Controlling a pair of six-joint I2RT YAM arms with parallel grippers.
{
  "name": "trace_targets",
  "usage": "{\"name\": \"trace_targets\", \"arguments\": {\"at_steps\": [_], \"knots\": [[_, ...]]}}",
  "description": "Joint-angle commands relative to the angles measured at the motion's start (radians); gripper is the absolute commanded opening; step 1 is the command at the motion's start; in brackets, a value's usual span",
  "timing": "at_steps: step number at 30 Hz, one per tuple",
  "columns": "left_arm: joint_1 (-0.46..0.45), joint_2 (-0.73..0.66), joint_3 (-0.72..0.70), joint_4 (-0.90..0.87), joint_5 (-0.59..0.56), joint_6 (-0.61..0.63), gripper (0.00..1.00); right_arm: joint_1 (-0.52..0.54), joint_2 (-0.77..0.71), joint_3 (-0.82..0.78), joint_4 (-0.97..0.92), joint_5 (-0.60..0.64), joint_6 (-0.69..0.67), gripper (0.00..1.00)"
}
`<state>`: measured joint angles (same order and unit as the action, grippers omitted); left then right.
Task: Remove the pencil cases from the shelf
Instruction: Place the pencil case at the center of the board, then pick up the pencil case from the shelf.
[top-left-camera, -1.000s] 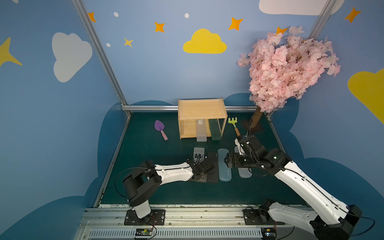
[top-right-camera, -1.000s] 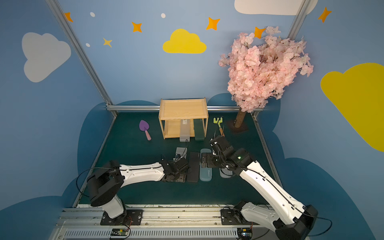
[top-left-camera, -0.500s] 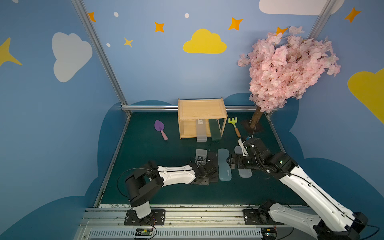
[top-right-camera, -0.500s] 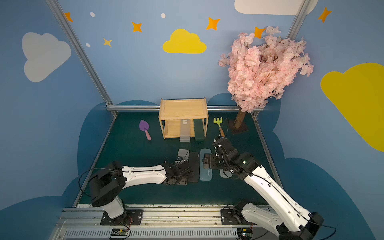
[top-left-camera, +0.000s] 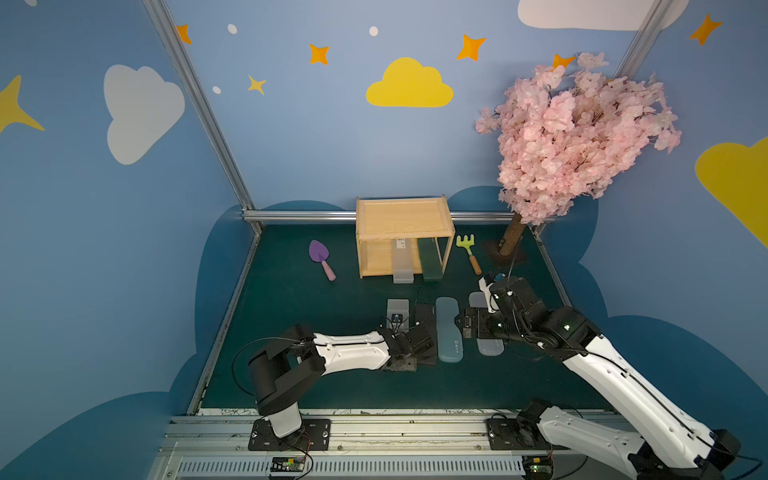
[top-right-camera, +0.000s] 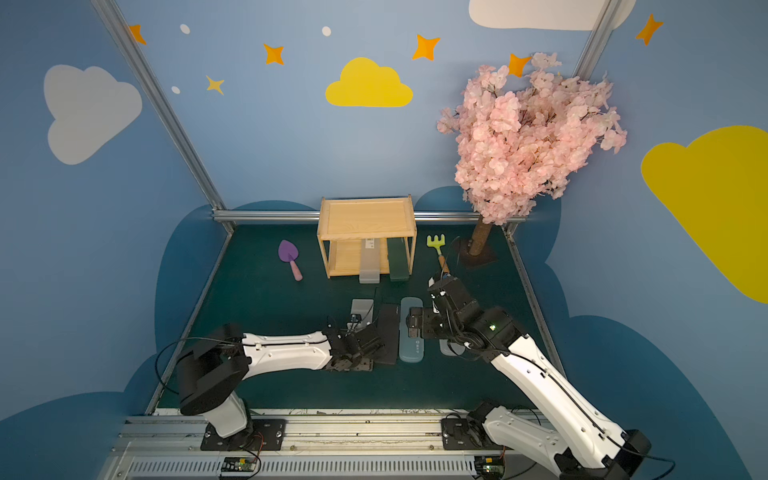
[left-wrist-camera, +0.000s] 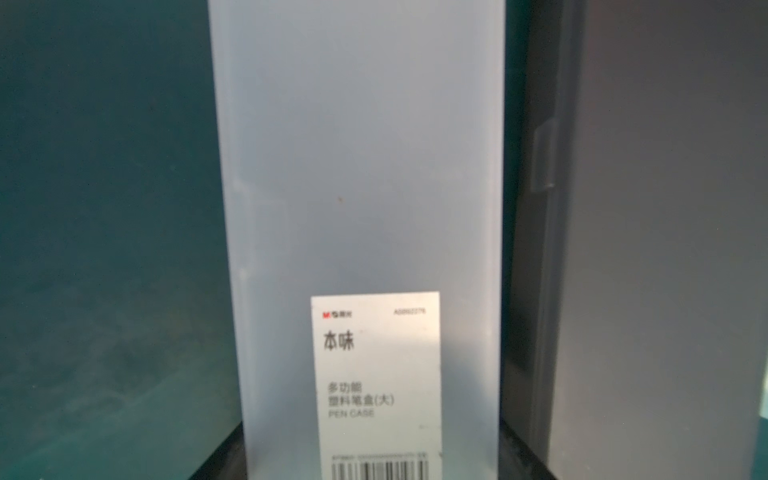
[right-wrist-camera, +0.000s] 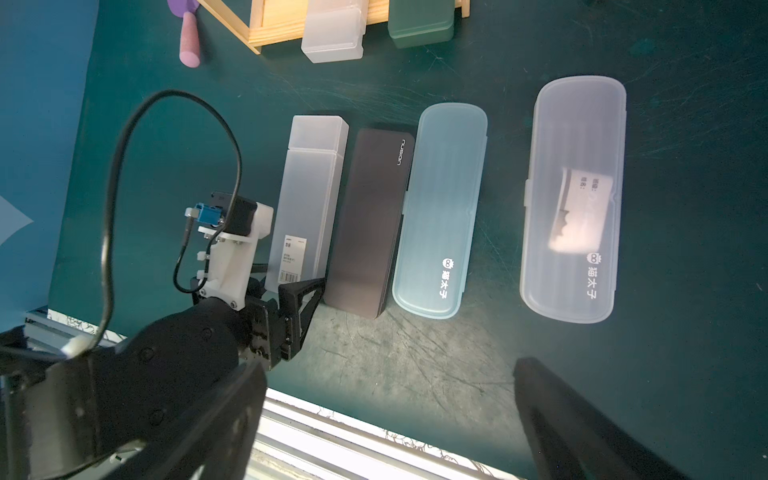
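Frosted case (right-wrist-camera: 309, 187), seemingly clamped, left tool (right-wrist-camera: 291, 286)

Your small light-wood two-tier shelf (top-left-camera: 401, 216) stands at the back. A frosted grey plastic case (top-left-camera: 403, 264) and a dark green plastic case (top-left-camera: 430, 262) jut from its lower tier. In front lie, flat and parallel, a barcode-labelled frosted case (right-wrist-camera: 307, 199), a black case (right-wrist-camera: 370, 220), a teal round-ended case (right-wrist-camera: 440, 208) and a clear round-ended case (right-wrist-camera: 573, 199).

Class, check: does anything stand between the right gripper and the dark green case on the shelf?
Nothing visible. The right gripper hangs open near the teal case; bare mat lies between it and the dark green case jutting from the shelf.
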<state>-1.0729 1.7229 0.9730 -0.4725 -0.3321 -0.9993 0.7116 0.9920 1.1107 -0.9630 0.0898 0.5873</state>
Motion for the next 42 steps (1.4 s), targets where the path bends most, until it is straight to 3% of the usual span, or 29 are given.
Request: {"name": "trace_targets", "arguments": {"at_steps": [1,3,5,6,17,21,26,34,42], "knots": [[0.001,0.003,-0.017,-0.074,0.018,-0.019,0.72,0.007,-0.019,-0.009,-0.021,0.016,0.002,0.98],[0.001,0.005,-0.015,-0.071,0.021,-0.013,0.77,0.007,-0.022,-0.008,-0.021,0.017,0.003,0.98],[0.001,0.005,-0.011,-0.072,0.022,-0.009,0.96,0.008,-0.024,-0.011,-0.022,0.017,0.003,0.98],[0.001,0.005,-0.010,-0.072,0.021,-0.006,1.00,0.008,-0.025,-0.011,-0.023,0.018,0.004,0.98],[-0.001,-0.102,0.092,-0.206,-0.052,0.080,1.00,0.008,-0.021,0.000,-0.017,0.030,-0.007,0.98],[0.018,-0.171,0.170,-0.245,-0.067,0.157,1.00,0.008,-0.008,0.003,-0.005,0.037,-0.017,0.98],[0.101,-0.204,0.242,-0.167,-0.081,0.311,1.00,0.001,0.010,0.007,0.035,0.069,-0.042,0.98],[0.294,0.064,0.477,-0.123,-0.021,0.502,1.00,-0.122,0.060,-0.001,0.150,-0.031,-0.082,0.98],[0.363,0.285,0.629,-0.042,0.002,0.573,1.00,-0.208,0.133,0.003,0.231,-0.081,-0.143,0.98]]}}
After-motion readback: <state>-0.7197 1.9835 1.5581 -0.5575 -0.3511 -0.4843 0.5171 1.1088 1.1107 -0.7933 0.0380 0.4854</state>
